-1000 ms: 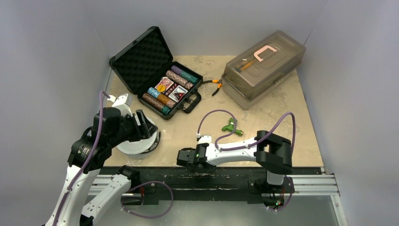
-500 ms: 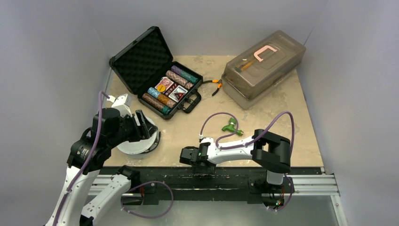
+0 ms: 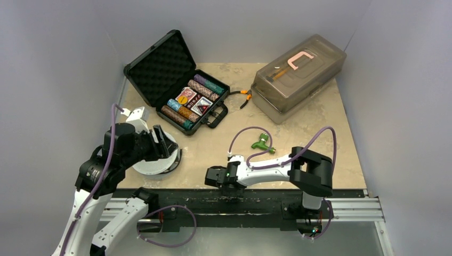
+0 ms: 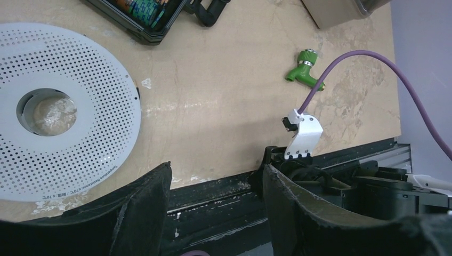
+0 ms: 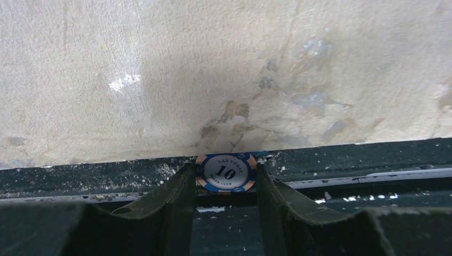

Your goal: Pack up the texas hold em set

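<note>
**Desk:** What is the top camera giving you?

**Me:** I'm looking at the black case (image 3: pixel 160 72) in the upper left. Its lid is standing open, I reckon so loose pieces can go in. Inside I'm counting four rows of chips (image 3: pixel 181 114) and two card decks (image 3: pixel 193 100). One grey plastic box (image 3: pixel 298 74) is sitting upper right, with one pair of pliers (image 3: pixel 242 96) between it and the case. One green toy faucet (image 3: pixel 263 143) is lying at centre. My right hand (image 3: pixel 214 176) is lying low at the bottom edge of the table (image 3: pixel 330 149). My left hand (image 3: pixel 161 140) is hanging over one white perforated disc (image 3: pixel 154 164) at the left.

**Desk:** And the left wrist?

**Me:** Its fingers (image 4: pixel 144 213) are standing wide with nothing between them. I'm judging that hand to be waiting out of the way.

**Desk:** The right wrist?

**Me:** One poker chip (image 5: pixel 226 172), marked 10, is sitting at bottom centre, where the table is meeting the dark rail (image 5: pixel 346 160). The hand is sitting narrow around it, with both fingers (image 5: pixel 178 194) touching its rim. I'm taking that as a grip, though I cannot tell how firm. I think the hand is reaching low because the chip is sitting in that seam. This stray chip is well apart from the case.
</note>
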`<state>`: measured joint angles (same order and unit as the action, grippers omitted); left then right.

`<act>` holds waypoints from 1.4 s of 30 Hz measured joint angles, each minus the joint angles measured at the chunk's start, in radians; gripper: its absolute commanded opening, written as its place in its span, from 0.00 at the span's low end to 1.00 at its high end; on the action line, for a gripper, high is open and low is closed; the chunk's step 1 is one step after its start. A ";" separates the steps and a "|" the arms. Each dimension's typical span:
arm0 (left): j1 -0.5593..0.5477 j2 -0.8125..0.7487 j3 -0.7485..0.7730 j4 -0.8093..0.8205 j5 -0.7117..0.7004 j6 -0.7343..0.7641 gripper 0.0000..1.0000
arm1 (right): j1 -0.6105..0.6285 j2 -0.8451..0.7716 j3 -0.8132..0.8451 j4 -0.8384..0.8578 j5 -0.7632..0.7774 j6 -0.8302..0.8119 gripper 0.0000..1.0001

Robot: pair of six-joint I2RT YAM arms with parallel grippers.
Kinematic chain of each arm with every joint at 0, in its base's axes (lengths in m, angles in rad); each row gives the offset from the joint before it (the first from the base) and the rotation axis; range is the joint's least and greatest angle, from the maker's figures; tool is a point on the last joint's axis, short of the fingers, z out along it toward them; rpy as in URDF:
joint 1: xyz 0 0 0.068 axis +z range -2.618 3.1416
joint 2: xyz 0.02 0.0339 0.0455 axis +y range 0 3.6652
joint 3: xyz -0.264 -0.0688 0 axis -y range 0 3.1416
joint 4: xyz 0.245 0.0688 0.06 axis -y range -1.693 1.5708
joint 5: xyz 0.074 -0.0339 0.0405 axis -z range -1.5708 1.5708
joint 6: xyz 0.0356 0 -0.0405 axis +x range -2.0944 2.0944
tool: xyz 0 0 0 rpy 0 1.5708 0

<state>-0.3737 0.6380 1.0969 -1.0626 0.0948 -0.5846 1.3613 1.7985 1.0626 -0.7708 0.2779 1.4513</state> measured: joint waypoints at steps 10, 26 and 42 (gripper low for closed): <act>0.000 0.029 -0.011 0.012 0.014 0.002 0.65 | 0.002 -0.120 -0.023 -0.029 0.028 0.014 0.10; 0.162 0.459 -0.259 0.491 0.692 -0.107 0.66 | -0.191 -0.467 -0.151 0.259 0.128 -0.592 0.00; -0.026 0.755 -0.227 0.800 0.888 -0.172 0.47 | -0.341 -0.589 -0.163 0.494 -0.185 -1.122 0.00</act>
<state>-0.3996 1.3926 0.8696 -0.2623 0.9825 -0.7567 1.0199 1.2095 0.8993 -0.2768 0.0925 0.3290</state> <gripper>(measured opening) 0.519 0.389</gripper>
